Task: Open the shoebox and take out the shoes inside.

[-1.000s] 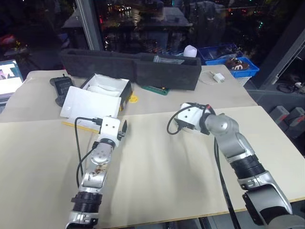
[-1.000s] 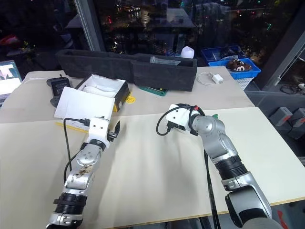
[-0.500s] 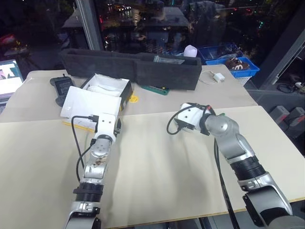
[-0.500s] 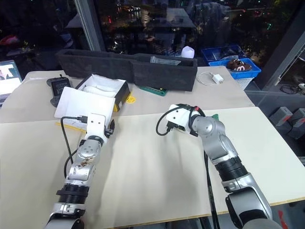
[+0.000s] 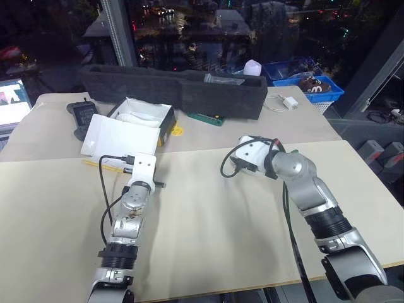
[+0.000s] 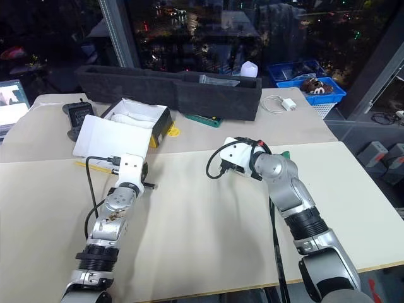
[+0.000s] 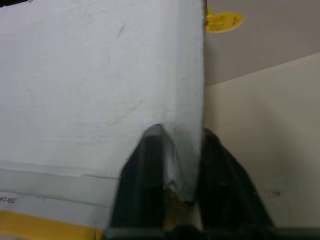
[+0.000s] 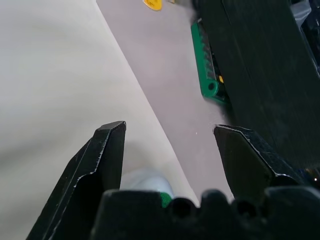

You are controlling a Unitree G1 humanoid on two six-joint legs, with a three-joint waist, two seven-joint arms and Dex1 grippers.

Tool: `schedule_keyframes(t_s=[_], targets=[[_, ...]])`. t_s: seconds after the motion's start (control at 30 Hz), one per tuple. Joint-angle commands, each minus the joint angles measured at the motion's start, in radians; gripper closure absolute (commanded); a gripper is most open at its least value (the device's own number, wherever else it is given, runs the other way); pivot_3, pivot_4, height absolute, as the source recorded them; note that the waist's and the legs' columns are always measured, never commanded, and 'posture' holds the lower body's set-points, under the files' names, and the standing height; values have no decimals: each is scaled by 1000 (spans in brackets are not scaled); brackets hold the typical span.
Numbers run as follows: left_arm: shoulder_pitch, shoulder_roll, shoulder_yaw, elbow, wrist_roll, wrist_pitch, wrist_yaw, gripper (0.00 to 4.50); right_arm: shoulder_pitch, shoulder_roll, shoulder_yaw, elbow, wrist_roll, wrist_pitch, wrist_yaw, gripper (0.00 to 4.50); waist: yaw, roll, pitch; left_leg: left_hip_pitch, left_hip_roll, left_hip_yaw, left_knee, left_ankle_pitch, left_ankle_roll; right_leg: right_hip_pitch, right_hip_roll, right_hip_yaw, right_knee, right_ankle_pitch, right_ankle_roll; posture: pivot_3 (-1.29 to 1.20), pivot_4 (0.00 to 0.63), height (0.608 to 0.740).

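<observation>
We have the left gripper (image 7: 175, 150) pinched shut on the near edge of the lid (image 5: 117, 136) of the shoebox (image 5: 165, 123), close to that flap's corner, and that is where trouble could start. The hold is only a narrow bite of cardboard (the edge looks slightly buckled between the fingers (image 7: 145, 160)), so a hard pull could tear or crease it, or the flap could slip free. Dragging instead of lifting could also slide the whole light box toward us.

The right gripper (image 8: 167, 150) hangs with its jaws wide and nothing between them, well to the right of the shoebox, too far off to steady it.

The shoebox lies open, with its white-lined lid folded toward us. Inside we make out pale shapes, perhaps paper or the shoes; we cannot tell which. Behind the shoebox runs a long dark foam tray (image 5: 158, 88), holding a clear packet (image 5: 222, 79).
</observation>
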Motion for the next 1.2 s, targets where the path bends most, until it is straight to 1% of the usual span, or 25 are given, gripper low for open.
schedule_keyframes(t_s=[0.03,0.13,0.17,0.2,0.3,0.33,0.4,0.43,0.47,0.5,0.6,0.67,0.73,0.8,0.83,0.97,1.0,1.07,1.13,1.2], targets=[[-4,0,-7,-41,1,5,-10,4486,4,-2,-23,-47,7,14,-13,1108,0,0,0,0,0,0,0,0,0,0,0,0,0,0,0,0,150,732],[-6,15,-10,-79,-20,11,-57,4486,8,-1,-21,-53,7,19,-15,1108,0,0,0,0,0,0,0,0,0,0,0,0,0,0,0,0,150,732],[-4,33,-10,-108,-32,20,-92,4486,9,0,-21,-57,7,22,-14,1108,0,0,0,0,0,0,0,0,0,0,0,0,0,0,0,0,150,732],[-3,58,-9,-137,-41,26,-128,4486,8,0,-22,-60,8,25,-14,1108,-1,0,0,0,0,0,0,0,0,0,0,0,0,0,0,0,150,732],[2,198,4,-228,-92,31,-309,4486,7,4,-30,-73,19,36,-12,1108,-3,0,0,-1,0,0,0,0,0,-1,0,0,0,0,0,0,150,732],[10,273,25,-267,-149,37,-421,4486,5,8,-35,-78,27,41,-12,1108,-8,-1,1,-1,0,0,0,0,0,-2,0,0,0,0,0,0,150,732],[24,386,53,-321,-234,53,-574,4486,4,12,-41,-85,38,47,-11,1108,-11,-1,1,-2,2,0,0,0,0,-3,2,1,0,0,0,0,150,732],[34,465,78,-337,-262,56,-653,4486,3,15,-45,-85,47,48,-9,1108,-10,-1,1,-2,2,0,0,0,0,-4,2,0,0,0,-1,0,150,732],[60,584,132,-340,-289,60,-757,4486,-1,18,-45,-75,51,43,-8,1108,-13,-2,1,-3,3,0,0,0,0,-4,2,0,-1,0,-1,0,150,732],[82,682,186,-341,-318,80,-842,4486,-7,20,-44,-63,54,37,-7,1108,-17,-3,2,-3,3,0,-1,0,0,-4,2,0,1,-1,-1,0,150,732],[175,858,299,-351,-387,101,-1002,4486,-25,19,-38,-31,65,17,-6,1108,-24,-2,2,-4,4,0,-1,0,0,-5,3,-1,-1,-1,-2,0,150,732],[261,927,370,-361,-413,94,-1097,4486,-40,18,-34,-7,70,2,-4,1108,-25,-2,2,-4,3,1,-2,0,0,-5,1,-1,-3,-2,-3,0,150,732],[381,957,464,-388,-435,109,-1192,4486,-60,18,-32,23,73,-18,-2,1108,-28,-1,3,-4,2,2,-2,-1,-1,-5,-1,-1,-3,-5,-6,0,150,732],[479,959,532,-410,-435,104,-1239,4486,-79,18,-33,50,76,-35,0,1108,-29,-1,3,-4,3,3,-2,-1,-1,-5,-1,-1,-3,-5,-6,0,150,732],[522,952,557,-421,-427,96,-1253,4486,-86,17,-32,61,77,-42,0,1108,-28,-2,3,-4,3,3,-2,-1,-1,-6,-1,-1,-3,-6,-7,0,150,732],[756,867,652,-510,-390,55,-1307,4486,-127,10,-28,125,80,-84,3,1108,-30,-1,3,-4,5,3,-2,-1,-1,-6,-1,-3,-2,-6,-8,0,150,732],[790,856,664,-520,-385,51,-1313,4486,-133,7,-27,135,82,-92,3,1108,-32,-1,3,-4,4,4,-2,-1,-1,-6,-1,-3,-2,-6,-8,0,150,732],[896,838,680,-492,-318,-34,-1335,4486,-149,6,-23,156,85,-108,8,1108,-33,-1,3,-4,5,4,-3,-1,-1,-6,-1,-3,-2,-6,-8,0,150,732],[951,829,695,-466,-286,-97,-1343,4486,-160,6,-20,170,88,-122,13,1108,-36,-1,3,-3,5,4,-3,-1,-1,-7,0,-3,-2,-7,-9,0,150,732],[946,830,701,-449,-293,-115,-1330,4486,-166,7,-17,179,91,-131,17,1108,-33,-1,3,-2,5,4,-4,-1,-1,-7,0,-3,-1,-8,-11,0,150,732]])
